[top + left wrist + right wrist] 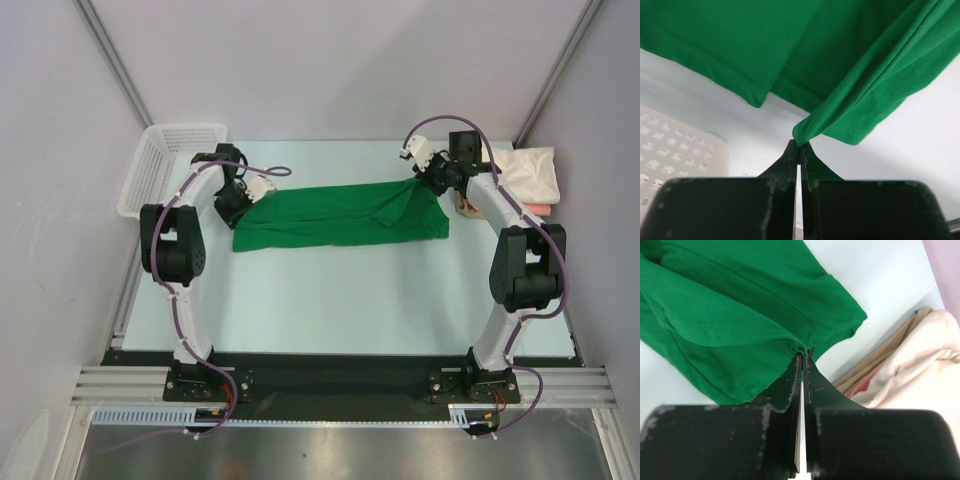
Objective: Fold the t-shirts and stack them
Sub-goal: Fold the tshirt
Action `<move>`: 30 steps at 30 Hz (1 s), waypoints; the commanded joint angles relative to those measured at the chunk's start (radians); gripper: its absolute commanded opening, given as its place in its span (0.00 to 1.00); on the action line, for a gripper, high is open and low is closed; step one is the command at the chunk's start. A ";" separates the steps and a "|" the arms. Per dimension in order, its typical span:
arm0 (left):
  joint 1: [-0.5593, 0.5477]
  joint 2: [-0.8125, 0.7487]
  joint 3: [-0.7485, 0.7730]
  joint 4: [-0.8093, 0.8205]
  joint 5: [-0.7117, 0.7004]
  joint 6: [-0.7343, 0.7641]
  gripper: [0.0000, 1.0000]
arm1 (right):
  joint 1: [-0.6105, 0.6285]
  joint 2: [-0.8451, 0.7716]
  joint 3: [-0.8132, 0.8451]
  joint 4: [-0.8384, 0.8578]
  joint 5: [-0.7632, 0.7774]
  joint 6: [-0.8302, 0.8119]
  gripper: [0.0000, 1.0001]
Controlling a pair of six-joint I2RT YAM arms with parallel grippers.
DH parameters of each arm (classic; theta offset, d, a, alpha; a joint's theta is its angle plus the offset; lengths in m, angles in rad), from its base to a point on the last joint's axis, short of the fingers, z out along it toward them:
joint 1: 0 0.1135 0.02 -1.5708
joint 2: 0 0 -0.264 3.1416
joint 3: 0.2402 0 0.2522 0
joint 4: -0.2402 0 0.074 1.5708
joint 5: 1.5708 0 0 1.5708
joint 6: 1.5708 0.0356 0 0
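Observation:
The bright green t-shirt (340, 215) lies stretched across the far middle of the table as a long folded band. My left gripper (243, 200) is shut on its left end; in the left wrist view a pinched fold of green cloth (840, 75) rises from the closed tips (800, 145). My right gripper (432, 180) is shut on its right end; the right wrist view shows green cloth (730, 305) bunched at the closed tips (801, 356). A folded cream shirt (530, 172) lies on a salmon-pink one (540, 209) at the far right; both show in the right wrist view (920, 365).
A white plastic mesh basket (165, 170) stands at the far left edge, also in the left wrist view (675, 155). A tan folded cloth (466, 205) sits by the right arm. The pale table (340, 300) spreads in front of the shirt.

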 commanded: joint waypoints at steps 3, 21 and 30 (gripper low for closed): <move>0.011 0.037 0.100 -0.012 -0.028 -0.002 0.01 | -0.010 0.062 0.100 0.036 -0.005 0.024 0.00; -0.038 -0.168 0.087 0.169 0.070 -0.221 0.51 | 0.022 -0.035 0.044 0.131 0.095 0.167 0.48; -0.103 -0.009 -0.004 0.145 0.108 -0.286 0.43 | 0.026 0.101 0.034 -0.142 -0.013 0.084 0.43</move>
